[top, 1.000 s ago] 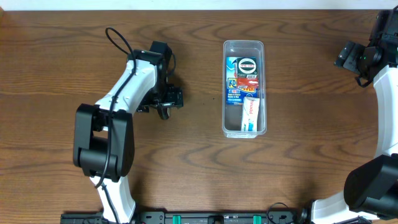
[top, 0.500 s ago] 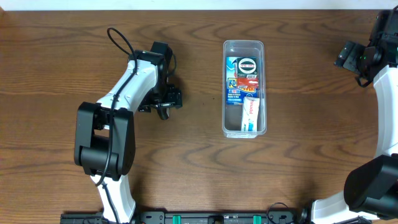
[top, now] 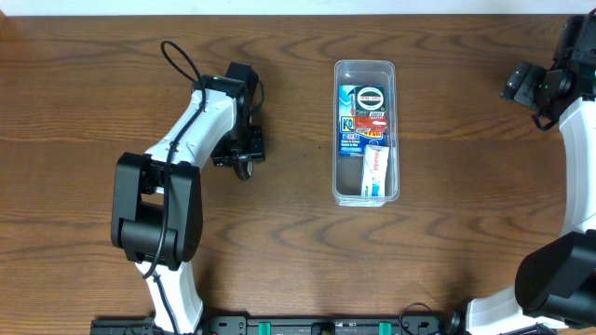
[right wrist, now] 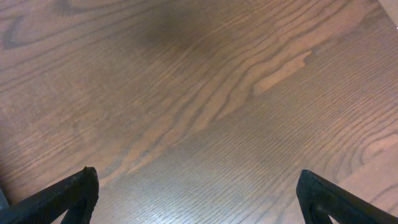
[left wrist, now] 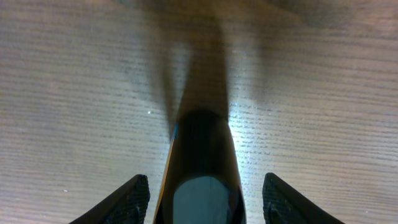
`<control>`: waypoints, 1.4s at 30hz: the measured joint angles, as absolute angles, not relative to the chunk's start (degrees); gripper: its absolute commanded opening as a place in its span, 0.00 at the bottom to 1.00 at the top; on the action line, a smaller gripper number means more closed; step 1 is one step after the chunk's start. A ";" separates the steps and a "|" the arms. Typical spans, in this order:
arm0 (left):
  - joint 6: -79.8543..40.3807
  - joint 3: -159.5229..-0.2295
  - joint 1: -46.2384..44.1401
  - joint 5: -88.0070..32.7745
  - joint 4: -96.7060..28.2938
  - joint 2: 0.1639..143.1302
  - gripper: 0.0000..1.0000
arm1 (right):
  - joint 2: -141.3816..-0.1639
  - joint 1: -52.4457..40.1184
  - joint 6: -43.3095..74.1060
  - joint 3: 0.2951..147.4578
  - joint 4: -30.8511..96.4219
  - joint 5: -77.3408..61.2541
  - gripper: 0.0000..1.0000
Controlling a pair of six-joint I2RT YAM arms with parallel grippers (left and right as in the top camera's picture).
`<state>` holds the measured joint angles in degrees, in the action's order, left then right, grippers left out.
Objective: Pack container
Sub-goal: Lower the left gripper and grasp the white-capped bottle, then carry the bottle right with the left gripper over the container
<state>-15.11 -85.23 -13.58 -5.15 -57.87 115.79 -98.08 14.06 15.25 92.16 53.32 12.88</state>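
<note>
Your left arm bends over the desk point(top: 74, 84), its end effector point(top: 244, 163) pointing down, released astride a dark cylinder point(left wrist: 200, 155); the container point(top: 365, 67) lies well to its right. Your right end effector point(right wrist: 196, 182) is released.

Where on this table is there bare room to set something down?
Bare wood lies between the container and the right arm, and along the near edge in front of the container. The strip between the left gripper and the container is narrower; a dark object stands between its fingers.
</note>
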 measured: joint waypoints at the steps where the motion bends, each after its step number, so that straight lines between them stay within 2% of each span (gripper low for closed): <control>1: -15.11 -85.23 -13.58 -5.13 -58.08 115.79 0.59 | -98.08 14.06 15.22 92.16 53.32 12.88 0.99; 19: -14.70 -85.23 -13.58 -4.49 -60.31 115.79 0.59 | -98.08 14.06 15.22 92.16 53.32 12.88 0.99; 22: -14.59 -85.23 -13.58 -4.49 -60.29 115.79 0.51 | -98.08 14.06 15.22 92.16 53.32 12.88 0.99; 30: -13.67 -85.23 -13.58 -4.49 -60.49 115.79 0.47 | -98.08 14.06 15.22 92.16 53.32 12.88 0.99; 32: -13.63 -85.23 -13.58 -4.49 -60.66 115.79 0.40 | -98.08 14.06 15.22 92.16 53.32 12.88 0.99; 36: -13.50 -85.23 -13.58 -4.43 -60.90 115.79 0.34 | -98.08 14.06 15.22 92.16 53.32 12.88 0.99; 42: -13.47 -85.23 -13.58 -4.29 -60.90 115.79 0.34 | -98.08 14.06 15.22 92.16 53.32 12.88 0.99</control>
<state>-13.47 -85.23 -13.58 -4.29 -60.90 115.79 -98.08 14.06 15.22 92.16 53.32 12.88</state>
